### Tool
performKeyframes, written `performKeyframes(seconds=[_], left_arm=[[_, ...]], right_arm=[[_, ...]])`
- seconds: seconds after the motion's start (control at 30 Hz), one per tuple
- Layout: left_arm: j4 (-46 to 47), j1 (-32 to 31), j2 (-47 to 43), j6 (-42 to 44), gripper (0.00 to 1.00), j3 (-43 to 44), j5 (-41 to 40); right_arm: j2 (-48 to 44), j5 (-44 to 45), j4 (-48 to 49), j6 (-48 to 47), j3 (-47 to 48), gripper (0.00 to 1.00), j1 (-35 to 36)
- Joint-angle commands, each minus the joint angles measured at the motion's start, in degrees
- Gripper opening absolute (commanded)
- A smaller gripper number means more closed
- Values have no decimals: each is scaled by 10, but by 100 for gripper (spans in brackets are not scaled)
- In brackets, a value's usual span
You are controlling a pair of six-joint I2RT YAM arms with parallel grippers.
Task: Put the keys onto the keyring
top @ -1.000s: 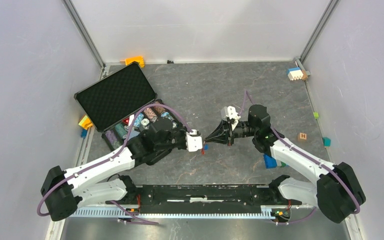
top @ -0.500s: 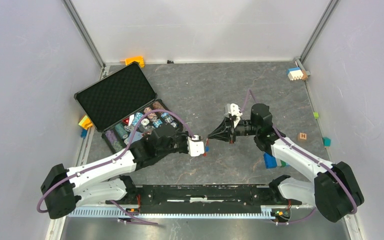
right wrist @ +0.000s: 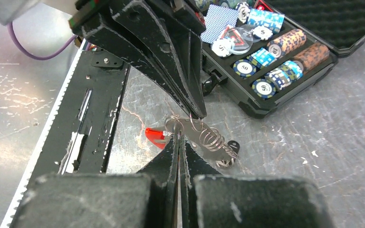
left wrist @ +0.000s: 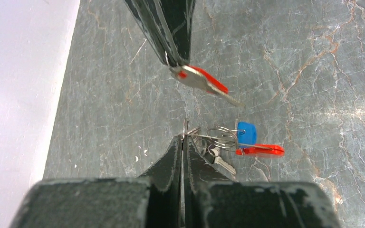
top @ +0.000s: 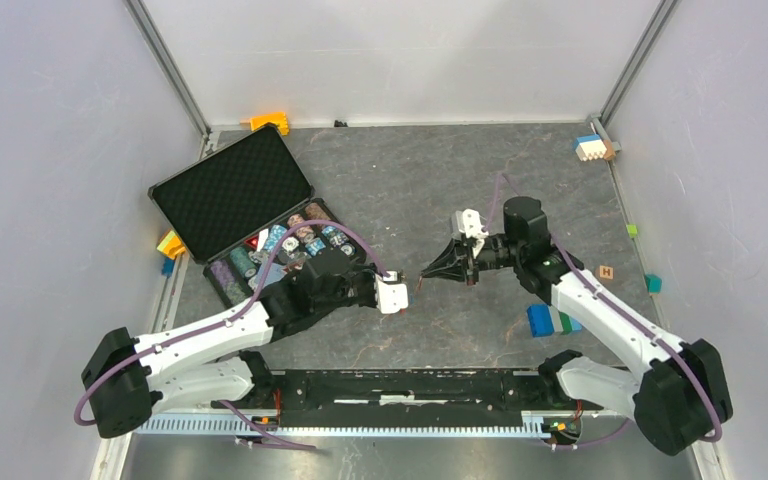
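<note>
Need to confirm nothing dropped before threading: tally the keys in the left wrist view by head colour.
Red-headed key, in the right gripper: 1
Blue-headed key, hanging at the keyring held by the left gripper: 1
Red-headed key, hanging at the same keyring: 1
Silver key, hanging at the same keyring: 1
Total: 4

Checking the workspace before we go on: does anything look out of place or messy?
Yes. Toy blocks lie scattered around the edges: an orange block at the back, a blue block at the front right. In the open case, loose chips and a card lie on top of the stacked rows.
</note>
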Motion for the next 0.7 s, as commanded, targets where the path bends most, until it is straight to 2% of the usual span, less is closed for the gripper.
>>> performKeyframes(seconds=[0.0,0.17,0.27,0.43,0.67], left_arm=[[40,-3,-3,21,2,3,4],[38,-2,-6,22,2,4,4],[24,-2,-13,16,2,8,27],[10,-2,-15,-3,2,13,71],[7,1,-14,-29,2,19,90]], right_arm=[[-34,-24,-82,-73,42,0,-10],[-33,24,-175,-156,70,0,-12],[-29,69,-159,-159,52,0,-12],[-14,80,-112,-153,21,0,8],[8,96,-117,-181,18,0,45]])
